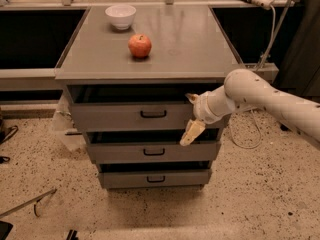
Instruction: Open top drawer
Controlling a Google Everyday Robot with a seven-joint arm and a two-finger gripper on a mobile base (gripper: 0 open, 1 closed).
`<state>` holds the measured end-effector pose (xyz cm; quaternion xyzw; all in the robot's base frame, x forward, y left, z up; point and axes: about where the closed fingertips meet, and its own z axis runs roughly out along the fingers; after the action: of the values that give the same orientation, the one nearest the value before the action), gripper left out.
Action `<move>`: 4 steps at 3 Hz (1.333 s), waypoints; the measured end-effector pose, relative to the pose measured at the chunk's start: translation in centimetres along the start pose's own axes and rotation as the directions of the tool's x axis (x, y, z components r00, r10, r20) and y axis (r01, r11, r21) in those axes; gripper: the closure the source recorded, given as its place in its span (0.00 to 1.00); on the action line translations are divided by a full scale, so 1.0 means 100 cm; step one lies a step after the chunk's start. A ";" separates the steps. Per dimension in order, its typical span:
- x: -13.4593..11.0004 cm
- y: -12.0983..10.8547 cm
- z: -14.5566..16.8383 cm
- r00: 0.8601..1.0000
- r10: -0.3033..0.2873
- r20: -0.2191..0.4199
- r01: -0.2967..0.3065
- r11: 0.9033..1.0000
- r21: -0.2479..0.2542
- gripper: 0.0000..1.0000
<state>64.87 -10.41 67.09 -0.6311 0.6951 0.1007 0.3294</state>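
The top drawer point(115, 116) is the uppermost and widest of three grey drawers in the cabinet, with a small black loop handle point(153, 114) at the middle of its front. A dark gap shows above its front, under the cabinet top. My gripper point(192, 116) is at the right end of the top drawer's front, on a white arm point(260, 96) reaching in from the right. Its fingers look spread apart: a cream finger point(192, 132) points down over the middle drawer's gap, and the other tip sits at the drawer's upper right corner. It holds nothing.
A red apple point(140, 45) and a white bowl point(120, 16) sit on the grey cabinet top point(190, 44). The middle drawer point(125, 152) and bottom drawer point(125, 178) lie below. A white cable point(265, 39) hangs at the right. The floor is speckled, with small objects at the lower left.
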 end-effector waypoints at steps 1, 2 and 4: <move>-0.009 -0.004 0.012 1.000 -0.027 -0.004 0.027 0.999 -0.016 0.00; -0.021 -0.005 0.022 0.998 -0.062 -0.034 0.060 0.996 -0.060 0.00; -0.048 0.010 0.009 0.977 -0.112 -0.184 0.060 0.962 -0.265 0.00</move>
<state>64.19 -5.84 68.97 -0.7051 0.6770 0.1125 0.1782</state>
